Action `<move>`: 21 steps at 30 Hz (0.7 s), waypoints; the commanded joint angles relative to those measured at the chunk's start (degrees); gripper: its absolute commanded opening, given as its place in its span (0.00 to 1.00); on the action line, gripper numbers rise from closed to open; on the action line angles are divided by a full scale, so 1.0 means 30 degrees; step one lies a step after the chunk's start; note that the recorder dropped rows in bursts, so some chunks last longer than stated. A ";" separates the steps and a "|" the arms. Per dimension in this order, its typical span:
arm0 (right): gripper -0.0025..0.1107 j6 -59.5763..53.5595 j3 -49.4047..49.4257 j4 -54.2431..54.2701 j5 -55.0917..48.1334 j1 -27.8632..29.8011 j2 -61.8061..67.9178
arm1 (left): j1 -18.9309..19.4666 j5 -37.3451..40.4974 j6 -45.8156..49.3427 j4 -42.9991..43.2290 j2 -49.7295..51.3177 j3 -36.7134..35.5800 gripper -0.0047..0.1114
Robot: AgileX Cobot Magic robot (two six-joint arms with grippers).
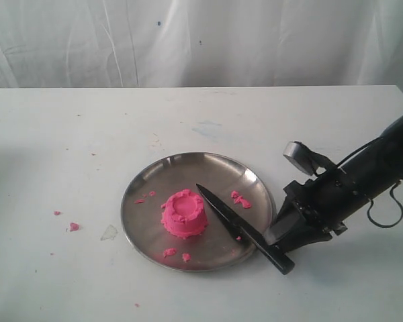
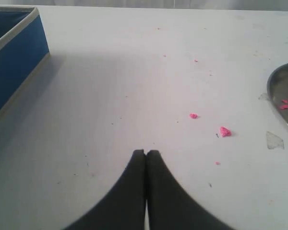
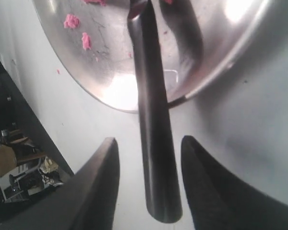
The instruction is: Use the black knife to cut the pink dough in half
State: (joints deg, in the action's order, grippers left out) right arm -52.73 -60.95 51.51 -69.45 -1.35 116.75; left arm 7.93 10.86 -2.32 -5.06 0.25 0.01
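Near table's (image 1: 67, 134) front right edge, right claw (image 3: 149, 184) partly open astride knife (image 1: 245, 229) handle, ready to clamp. Blade resting across plate (image 1: 148, 184) rim beside uncut dough (image 1: 184, 214). Left claw (image 2: 146, 154) pinched shut, empty, parked clear.

The pink dough (image 1: 184, 214) is a bright pink, soft lump shaped like a small squat cup with a dented top and a ragged rim. It is in one whole piece and stands upright slightly left of the middle of a round steel plate (image 1: 154, 181). The black knife (image 1: 245, 230) is slim and entirely black, with a long pointed blade and a rounded handle (image 3: 156, 158). It lies diagonally just to the right of the dough, near it, its tip pointing toward the plate's centre. The blade rests on the plate, while the handle crosses the rim and extends out over the white table (image 1: 67, 134).
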 commanded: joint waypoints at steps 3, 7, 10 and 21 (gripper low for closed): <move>0.37 -0.0440 0.0109 -0.0037 -0.0170 -0.0668 0.0247 | -0.0018 -0.0038 -0.0112 -0.0125 -0.0083 -0.0004 0.04; 0.37 -0.0440 0.0109 -0.0037 -0.0170 -0.0668 0.0247 | -0.0018 -0.0038 -0.0112 -0.0125 -0.0083 -0.0004 0.04; 0.37 -0.0440 0.0109 -0.0037 -0.0170 -0.0668 0.0247 | -0.0018 -0.0038 -0.0112 -0.0125 -0.0083 -0.0004 0.04; 0.37 -0.0440 0.0109 -0.0187 -0.0170 -0.0668 0.0247 | -0.0018 -0.0038 -0.0112 -0.0125 -0.0083 -0.0004 0.04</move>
State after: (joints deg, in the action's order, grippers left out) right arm -53.13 -60.95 51.17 -69.45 -3.33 117.57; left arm 7.93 10.86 -2.32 -5.06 0.25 0.01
